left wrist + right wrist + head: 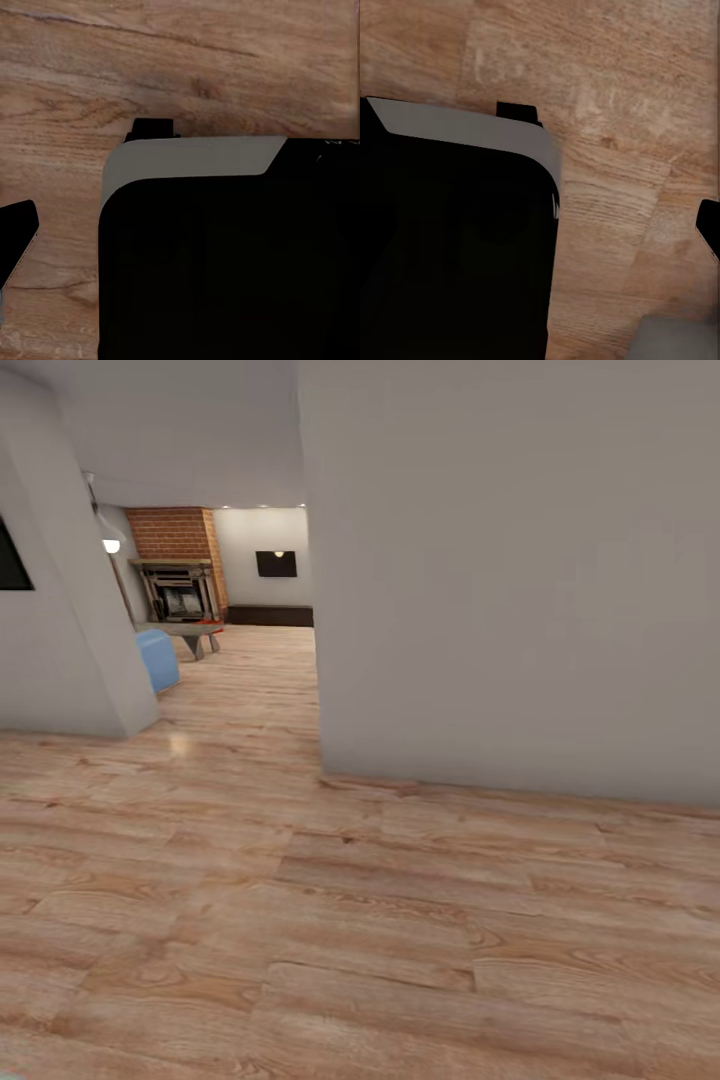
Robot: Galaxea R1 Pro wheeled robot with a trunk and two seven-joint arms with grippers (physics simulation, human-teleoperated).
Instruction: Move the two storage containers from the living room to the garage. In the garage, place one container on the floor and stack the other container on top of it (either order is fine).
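One brick fireplace (178, 560), one wall-mounted black TV (276, 564), one blue seat (157, 658) and one low desk (190, 630) are standing beyond two grey walls.

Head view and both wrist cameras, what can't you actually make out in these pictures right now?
- Storage container on the low table: just a red sliver in the head view, too small to identify.
- Living room: mostly blocked by the grey wall in the head view.
- Grippers: in both wrist views a dark robot body covers much of the wood floor; whether they are open or shut is unclear.
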